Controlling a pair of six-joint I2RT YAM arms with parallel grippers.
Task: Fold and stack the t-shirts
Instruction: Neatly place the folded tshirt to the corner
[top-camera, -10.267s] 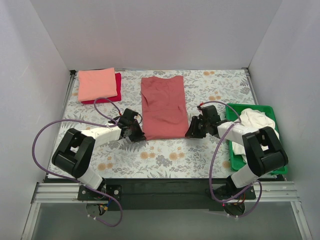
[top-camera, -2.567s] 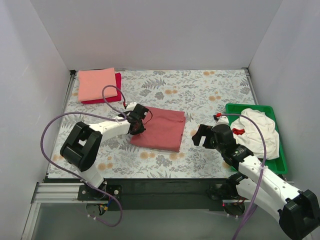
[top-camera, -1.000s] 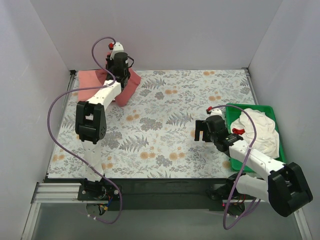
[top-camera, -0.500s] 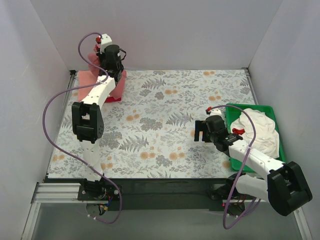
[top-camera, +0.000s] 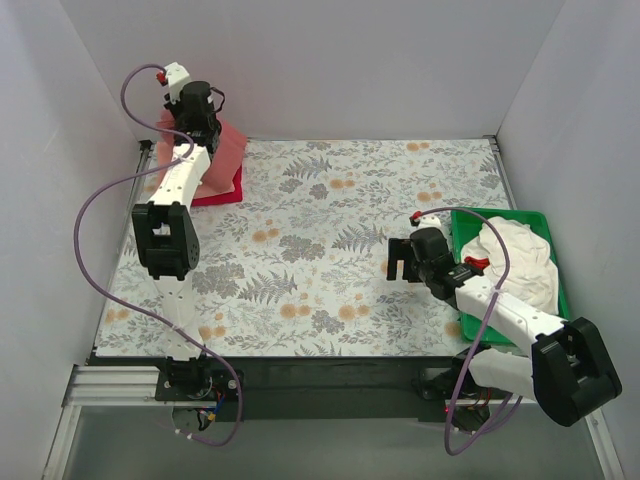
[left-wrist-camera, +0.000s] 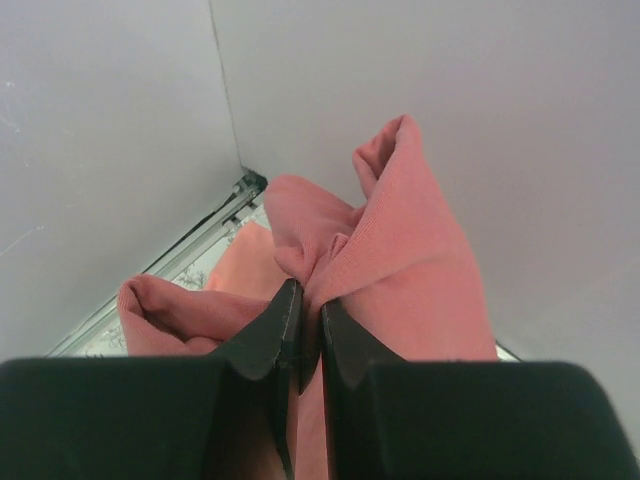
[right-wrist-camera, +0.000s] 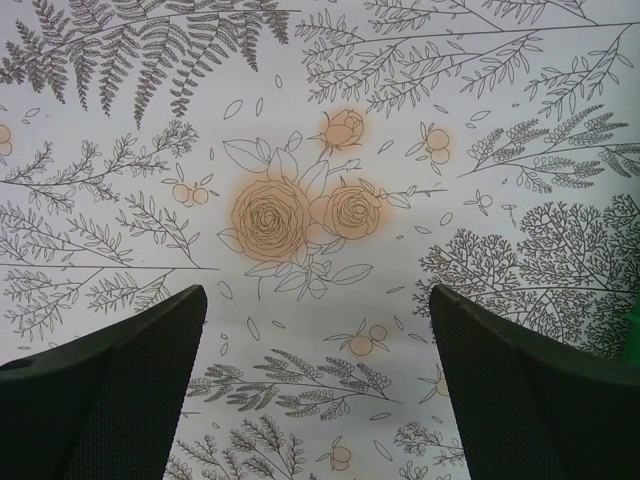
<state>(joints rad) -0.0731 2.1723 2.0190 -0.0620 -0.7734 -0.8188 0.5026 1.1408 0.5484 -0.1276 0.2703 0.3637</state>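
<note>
Stock as I read it from my station:

1. Left gripper (top-camera: 200, 122) (left-wrist-camera: 304, 335). It is raised at the far-left corner, close to both white walls (top-camera: 330, 60). Its black jaws are pressed together on a pinch of cloth.
2. Dusty brick-red t-shirt (top-camera: 229, 148) (left-wrist-camera: 410, 250). Soft, finely knit cotton, bunched into rounded folds where the jaws grip it. It hangs off the surface, above the far-left stack.
3. Salmon-pink t-shirt (left-wrist-camera: 247, 262). I see it only as a paler patch under the hanging cloth in the left wrist view.
4. Crimson t-shirt (top-camera: 222, 190). It lies flat, with a straight edge showing at the near right of the stack.
5. Cream-white t-shirt (top-camera: 520, 258). A crumpled, unfolded heap in the green tray (top-camera: 500, 213). The tray is rigid plastic and rectangular, and sits against the right edge.
6. Right gripper (top-camera: 399, 262) (right-wrist-camera: 315, 292). It is low over the surface just left of the tray. Its jaws are wide apart with nothing between them, and the dark pads have a fine mesh texture.
7. Surface (top-camera: 330, 250). A smooth sheet printed with grey ferns and orange roses. A metal rail (left-wrist-camera: 205, 230) runs along its far-left edge. From the crimson edge across to the right gripper, I count broad open room.
</note>
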